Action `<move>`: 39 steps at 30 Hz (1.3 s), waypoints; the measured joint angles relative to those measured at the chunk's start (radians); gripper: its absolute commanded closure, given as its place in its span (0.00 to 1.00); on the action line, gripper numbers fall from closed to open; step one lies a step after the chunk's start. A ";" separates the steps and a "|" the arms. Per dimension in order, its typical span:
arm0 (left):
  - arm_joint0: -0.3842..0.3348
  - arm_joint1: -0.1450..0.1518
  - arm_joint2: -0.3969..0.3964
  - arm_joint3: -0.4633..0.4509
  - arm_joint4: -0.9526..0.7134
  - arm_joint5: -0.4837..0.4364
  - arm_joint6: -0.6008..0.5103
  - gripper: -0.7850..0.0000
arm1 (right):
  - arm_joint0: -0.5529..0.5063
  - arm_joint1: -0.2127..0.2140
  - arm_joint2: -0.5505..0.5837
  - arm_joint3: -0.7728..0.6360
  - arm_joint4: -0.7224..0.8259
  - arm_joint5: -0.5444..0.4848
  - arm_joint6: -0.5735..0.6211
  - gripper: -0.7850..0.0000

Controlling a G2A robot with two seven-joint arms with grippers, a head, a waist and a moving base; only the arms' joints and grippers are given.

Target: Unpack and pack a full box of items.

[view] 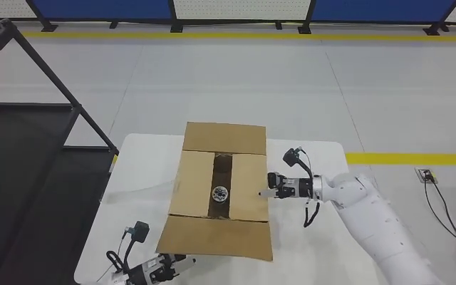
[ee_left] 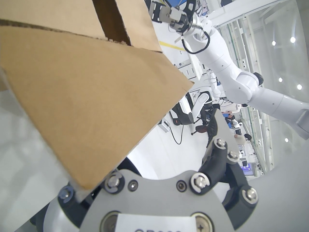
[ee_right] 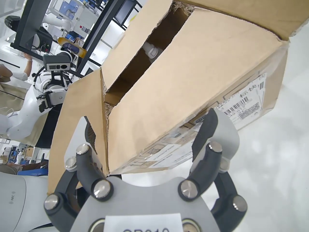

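Cardboard box [view: 249, 187] sits mid-surface [view: 142, 167]. Both long flaps are folded out flat. The two inner flaps lie nearly closed, with a dark slot between them. A white capped item [ee_right: 150, 50] shows through the slot.

My right claw [ee_right: 149, 119] is beside the box's right wall, spread wide and gripping nothing, with the box's corner edge lying between the fingers. My left claw [view: 178, 261] is low at the near flap's left corner. It looks open and empty, though the flap hides one finger.

Handling, as I judge it:
- The corrugated board is stiff across the panels and hinges freely at the creases.
- The torn edges look fibrous and weak.
- A full box is probably heavy, so I would not lift it by a flap.
- The inner flaps themselves are light. I would pinch one at its free edge along the slot, mid-length and clear of the ragged ends.
- The labelled side wall is likely slicker.
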 measured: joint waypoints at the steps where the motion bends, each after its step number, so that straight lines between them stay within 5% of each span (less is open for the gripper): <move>1: 0.002 0.001 0.001 -0.005 0.001 -0.002 0.005 0.00 | 0.002 0.003 -0.008 -0.004 0.006 0.001 0.001 0.00; 8: 0.011 0.005 0.011 -0.052 0.020 -0.002 0.070 0.00 | 0.046 0.001 -0.007 0.053 0.050 0.075 -0.076 0.00; 19: -0.055 0.004 0.053 -0.058 0.084 0.075 0.233 0.00 | 0.144 -0.104 -0.120 0.216 -0.051 0.300 -0.454 0.00; 30: -0.102 0.008 0.094 -0.051 0.119 0.121 0.281 0.00 | 0.242 -0.211 -0.178 0.425 0.007 0.216 -0.508 0.00; 39: -0.120 0.011 0.110 -0.049 0.131 0.151 0.313 0.00 | 0.305 -0.243 -0.163 0.532 0.055 0.089 -0.467 0.00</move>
